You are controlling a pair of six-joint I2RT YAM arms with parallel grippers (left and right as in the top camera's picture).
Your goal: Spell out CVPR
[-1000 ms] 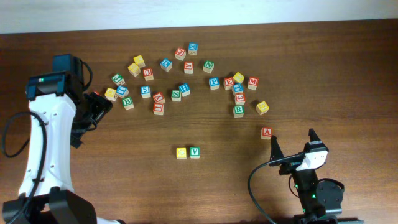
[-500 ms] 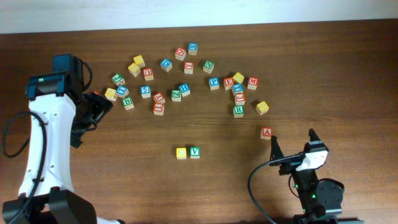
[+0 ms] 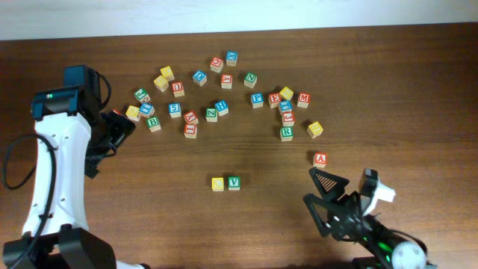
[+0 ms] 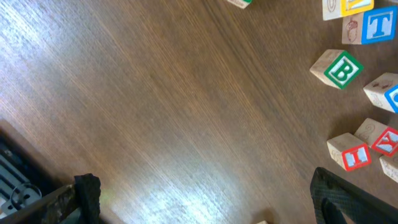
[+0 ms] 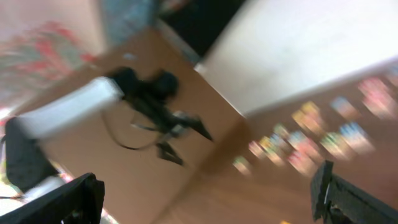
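A yellow block [image 3: 217, 184] and a green V block [image 3: 234, 182] sit side by side at the table's front middle. Among the scattered blocks further back are a blue P block [image 3: 257, 99] and a green R block [image 3: 287, 133]. My left gripper [image 3: 119, 125] hovers at the left of the cluster. In the left wrist view the left gripper [image 4: 205, 208] is open over bare wood. My right gripper [image 3: 320, 197] is tilted at the front right, open and empty. The right wrist view is blurred by motion, and in it the right gripper [image 5: 208, 199] holds nothing.
Several letter blocks lie in an arc across the back of the table. A red A block [image 3: 320, 158] sits just beyond my right gripper. The left wrist view shows a green B block [image 4: 341, 68], a blue T block [image 4: 376, 26] and a red-lettered block [image 4: 354, 155].
My right arm has swung and tilted, its fingers now pointing left toward the table's middle. The left arm and all blocks are still.
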